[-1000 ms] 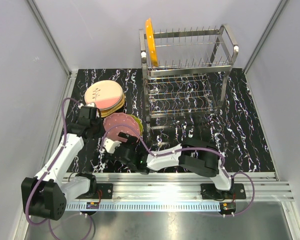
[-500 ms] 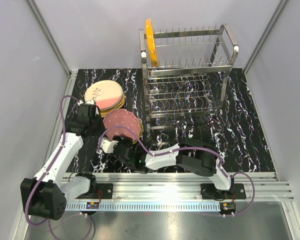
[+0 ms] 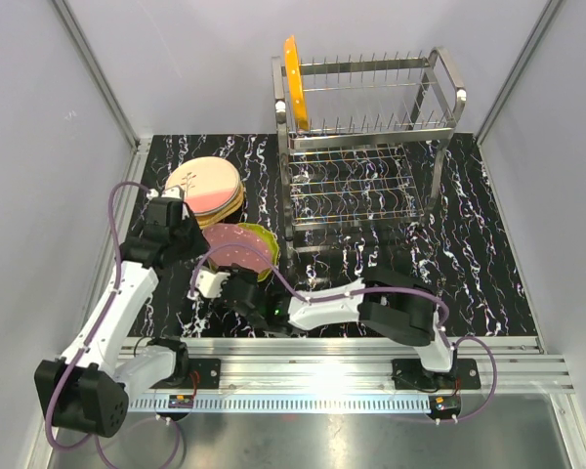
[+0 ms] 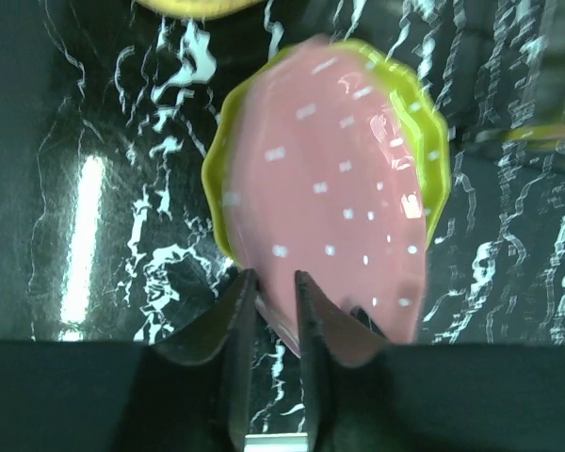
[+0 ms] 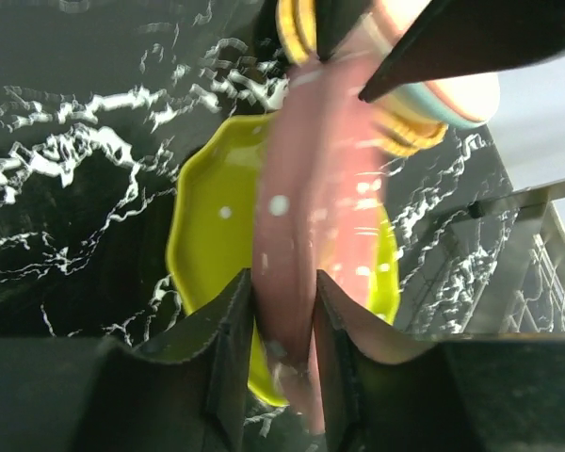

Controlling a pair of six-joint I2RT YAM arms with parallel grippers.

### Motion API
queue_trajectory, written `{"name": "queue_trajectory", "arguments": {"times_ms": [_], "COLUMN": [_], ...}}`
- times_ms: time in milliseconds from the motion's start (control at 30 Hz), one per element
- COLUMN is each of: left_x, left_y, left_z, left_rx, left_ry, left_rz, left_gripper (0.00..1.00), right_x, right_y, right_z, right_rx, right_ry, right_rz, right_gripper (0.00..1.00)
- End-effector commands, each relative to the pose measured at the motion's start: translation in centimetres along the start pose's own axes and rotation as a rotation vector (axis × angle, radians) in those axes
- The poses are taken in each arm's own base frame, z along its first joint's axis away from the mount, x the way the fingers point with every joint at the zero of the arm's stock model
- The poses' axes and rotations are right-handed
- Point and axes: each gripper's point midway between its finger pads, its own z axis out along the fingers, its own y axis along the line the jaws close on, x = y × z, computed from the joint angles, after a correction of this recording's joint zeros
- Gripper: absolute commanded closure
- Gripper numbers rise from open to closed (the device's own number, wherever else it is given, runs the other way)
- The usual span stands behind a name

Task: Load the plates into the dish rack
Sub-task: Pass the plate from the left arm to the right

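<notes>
Clamping the blurred pink plate (image 5: 297,217), right jaws stand narrow; green plate (image 5: 207,254) mostly hidden beneath; left jaws: grip unclear.

Bright, even overhead light — glare on the front rail (image 3: 352,373), wrist views blurred.

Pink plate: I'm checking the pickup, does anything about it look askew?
Yes. The pink plate is tilted up over the lime-green plate instead of lying flat, its rim pinched in the right tool.
</notes>
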Motion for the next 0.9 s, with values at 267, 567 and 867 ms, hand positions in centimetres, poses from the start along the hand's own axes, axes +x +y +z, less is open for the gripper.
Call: {"name": "queue_trajectory", "arguments": {"times_ms": [267,567,867], "left_x": [-5.1,-6.3,-8.1], "left_y": [-4.2,-5.1,-6.2], "left_z": [-3.9,-5.7,-7.8], "left_rx": [0.179,0.226,0.288], "left_ry": [-0.183,-0.237,-0.336], "left_rz": [-0.027,-0.004,0.005], "left_gripper": [0.66,0.37,0.2], "right_x": [-11.0,-11.9,-12.5], "right_y": [-5.9,-7.0,-9.2], "right_z": [-6.1,-8.8,-13.9], "right_rx": [-0.04,-0.098,-0.184], "right_ry": [-0.216,-0.228,-0.229], "right_rz": [0.207,0.316,0.506], "right_gripper": [0.95,1.0,1.0]}}
